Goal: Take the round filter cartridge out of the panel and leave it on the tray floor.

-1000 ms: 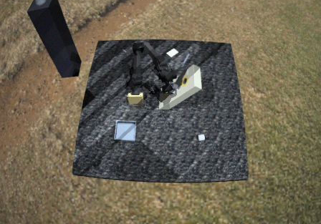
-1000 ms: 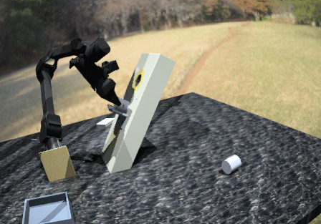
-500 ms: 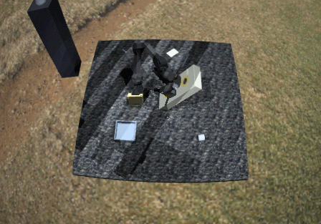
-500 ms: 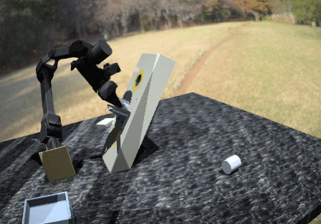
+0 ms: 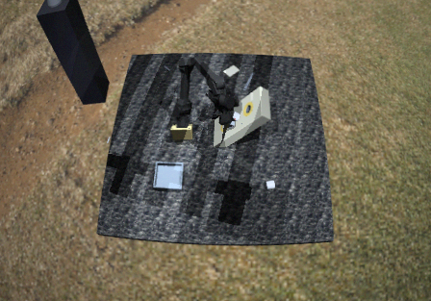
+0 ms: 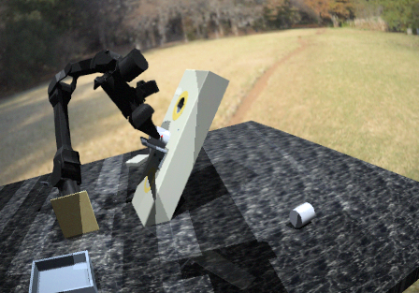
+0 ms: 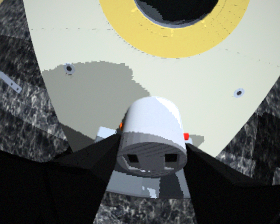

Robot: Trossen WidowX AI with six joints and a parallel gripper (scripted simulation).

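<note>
The pale service panel (image 5: pixel 265 109) (image 6: pixel 187 142) (image 7: pixel 191 75) leans at a slant. Its upper yellow ring (image 6: pixel 176 115) (image 7: pixel 173 42) surrounds a dark opening. A lower yellow ring (image 6: pixel 146 184) is mostly hidden by the arm; what sits in it cannot be told. My gripper (image 5: pixel 228 118) (image 6: pixel 157 139) (image 7: pixel 151 144) is shut on a white cylinder (image 5: pixel 236 116) (image 6: pixel 164 134) (image 7: pixel 153 120) at the panel's face between the rings. The cylinder's near end shows two dark square openings, with red marks beside it. The tray (image 5: pixel 168 176) (image 6: pixel 65 280) holds nothing visible.
A grey-blue plate (image 7: pixel 128 186) lies just behind the cylinder. A loose white cylinder (image 5: pixel 270 185) (image 6: pixel 304 213) lies on the table. A yellow block (image 5: pixel 182 133) (image 6: pixel 75 214) stands by the arm's base. A pale flat piece (image 5: pixel 231 70) and a metal strip (image 7: pixel 8 80) lie near the panel.
</note>
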